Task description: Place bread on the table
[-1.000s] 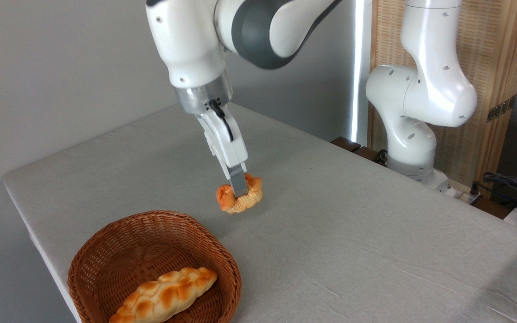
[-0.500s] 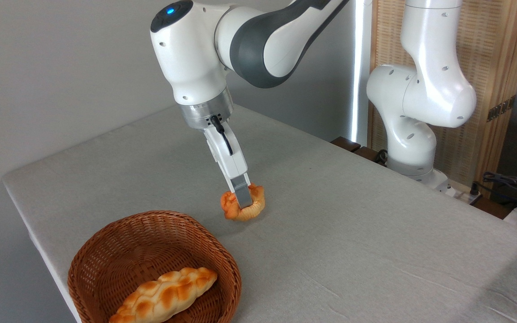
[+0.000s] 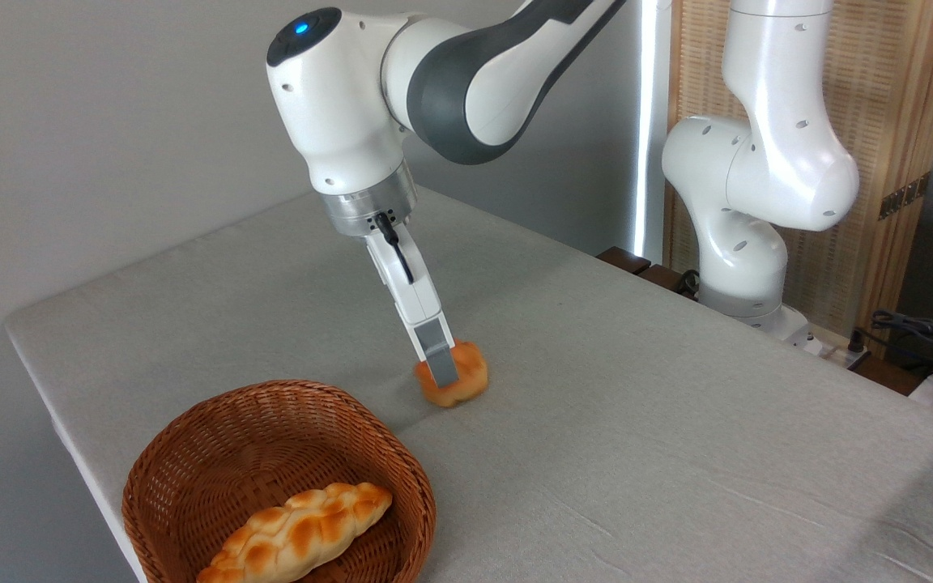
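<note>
You see only one finger (image 3: 442, 366) of the gripper (image 3: 449, 374); it covers the middle of the bread (image 3: 466, 380), and the other finger is hidden behind, so you cannot tell how the jaws stand. The loaf (image 3: 296, 534) and the basket (image 3: 191, 453) run off the bottom edge. The table (image 3: 636, 421) is cut off at right.

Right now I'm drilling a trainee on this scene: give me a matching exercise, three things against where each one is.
Things:
1. bread
2. braided loaf
3. wicker basket

Places:
A. lying inside the basket
B. at the near left end of the table
C. on the cloth beyond the basket, between the fingers of the gripper

Pairs: 1-C, 2-A, 3-B
</note>
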### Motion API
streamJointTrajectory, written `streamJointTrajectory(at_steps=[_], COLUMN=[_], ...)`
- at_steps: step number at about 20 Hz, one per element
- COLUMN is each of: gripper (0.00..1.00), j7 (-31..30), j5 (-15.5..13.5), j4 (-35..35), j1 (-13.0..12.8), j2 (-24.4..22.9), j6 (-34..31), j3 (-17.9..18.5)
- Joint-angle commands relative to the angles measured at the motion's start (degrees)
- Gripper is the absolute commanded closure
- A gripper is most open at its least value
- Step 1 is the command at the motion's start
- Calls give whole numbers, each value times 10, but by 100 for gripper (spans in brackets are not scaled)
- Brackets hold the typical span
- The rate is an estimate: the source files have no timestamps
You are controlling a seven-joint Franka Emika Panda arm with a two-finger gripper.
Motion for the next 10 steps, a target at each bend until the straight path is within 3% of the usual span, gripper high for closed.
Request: streamJointTrajectory(at_steps=[1,3,7,10], gripper=[0,0,0,0], j7=[5,-7,-94,-97], j5=[7,5,6,5], j4=[0,11,91,158], j1=[-8,-7,-4,-1], j2=[2,-2,-1,12], j6=[10,9,-4,-30], j3=[7,8,11,37])
